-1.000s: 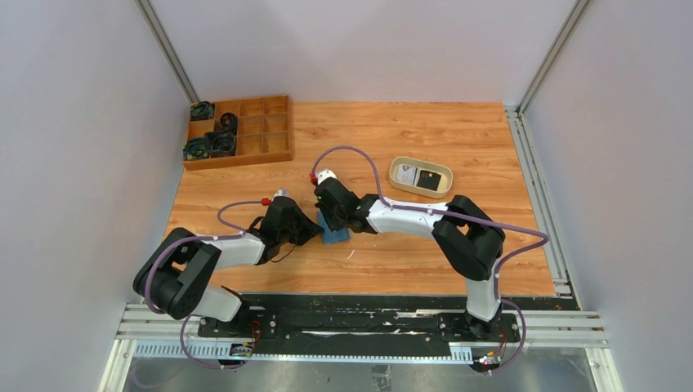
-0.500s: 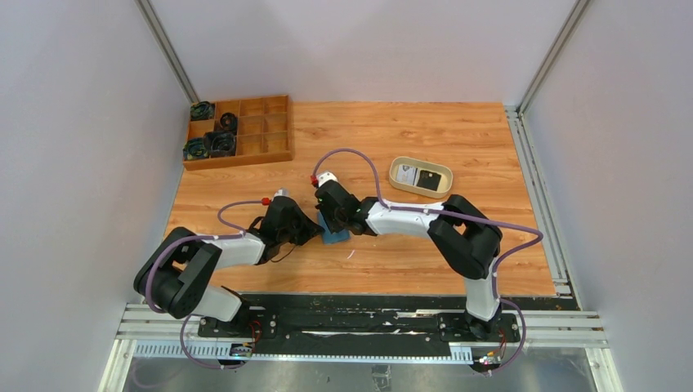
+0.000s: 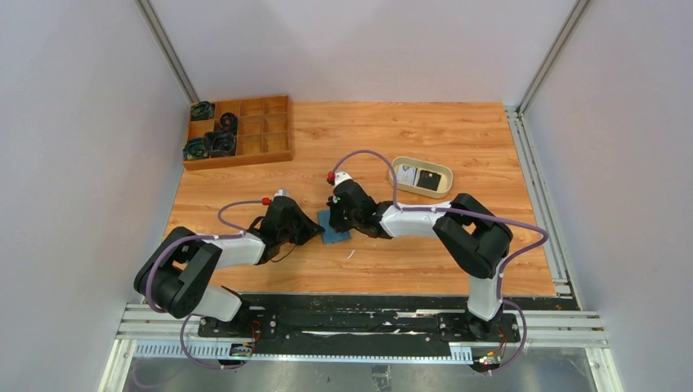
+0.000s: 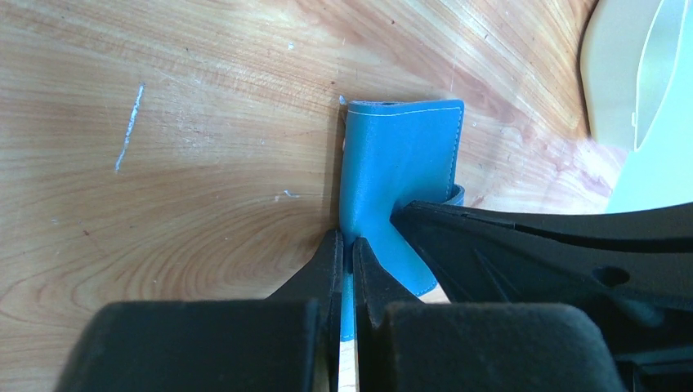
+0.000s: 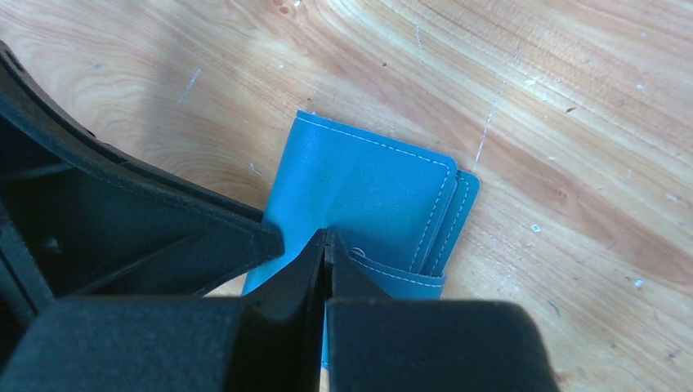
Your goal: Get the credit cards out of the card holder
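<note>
No writing is showing on the card holder (image 5: 359,180). The print on the two flat cards (image 3: 427,180), one pale and one black, lying in the tray is too small to read.

The card holder is lying on the table (image 3: 409,131) near its middle, between the two grippers. It is a soft, smooth teal-blue rectangle with rounded corners and a line of pale stitching along its edges. A second layer is peeking out along one side, and one flap is curling upward.

The left gripper (image 4: 345,245) is reaching in from the left, its matte black fingers (image 4: 327,269) pressed together on a thin edge of the card holder, with a sliver of blue showing between them. The right gripper (image 5: 325,241) is coming in from the right with its jaws fully together, the tip touching the cover beside a raised flap. Whether it is pinching any layer cannot be told.

The table is glossy orange-brown wood grain, marked with fine white scratches. The cream oval tray (image 3: 398,173) is sitting well to the far right, and a wooden compartment box (image 3: 278,151) holding dark round things is sitting at the far left.
</note>
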### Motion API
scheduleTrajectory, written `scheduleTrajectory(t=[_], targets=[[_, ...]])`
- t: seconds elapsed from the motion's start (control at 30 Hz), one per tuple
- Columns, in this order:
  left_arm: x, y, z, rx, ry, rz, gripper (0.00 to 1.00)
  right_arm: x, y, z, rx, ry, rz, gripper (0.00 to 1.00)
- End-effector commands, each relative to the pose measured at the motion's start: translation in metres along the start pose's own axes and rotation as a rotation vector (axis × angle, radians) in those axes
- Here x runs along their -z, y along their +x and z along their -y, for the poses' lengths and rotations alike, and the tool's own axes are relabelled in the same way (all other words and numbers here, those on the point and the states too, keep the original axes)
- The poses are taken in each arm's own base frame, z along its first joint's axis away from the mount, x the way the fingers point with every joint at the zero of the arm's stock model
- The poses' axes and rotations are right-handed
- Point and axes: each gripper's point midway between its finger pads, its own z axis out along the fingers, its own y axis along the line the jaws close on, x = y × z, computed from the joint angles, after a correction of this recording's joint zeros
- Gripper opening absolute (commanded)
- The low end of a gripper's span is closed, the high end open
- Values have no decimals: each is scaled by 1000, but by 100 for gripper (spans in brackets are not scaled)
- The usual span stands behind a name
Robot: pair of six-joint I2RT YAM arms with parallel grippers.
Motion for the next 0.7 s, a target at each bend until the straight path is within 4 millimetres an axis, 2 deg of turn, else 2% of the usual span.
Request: scheduleTrajectory(t=[0.0, 0.2, 0.3, 0.43, 0.6, 0.67], targets=[[7, 27, -65, -39, -231, -90, 0, -9, 44, 32, -114, -14, -90, 0], [8, 24, -64, -51, -242, -83, 0, -17, 56, 34, -246, -140, -64, 0], [9, 22, -64, -60, -252, -79, 0, -20, 50, 26, -293, -239, -31, 0], [11, 21, -64, -67, -261, -79, 0, -10, 22, 15, -297, -313, 29, 0], [12, 18, -59, -76, -256, -78, 0, 12, -23, 2, -237, -337, 88, 1], [12, 17, -58, -78, -254, -77, 0, 21, -35, -1, -202, -334, 93, 19]])
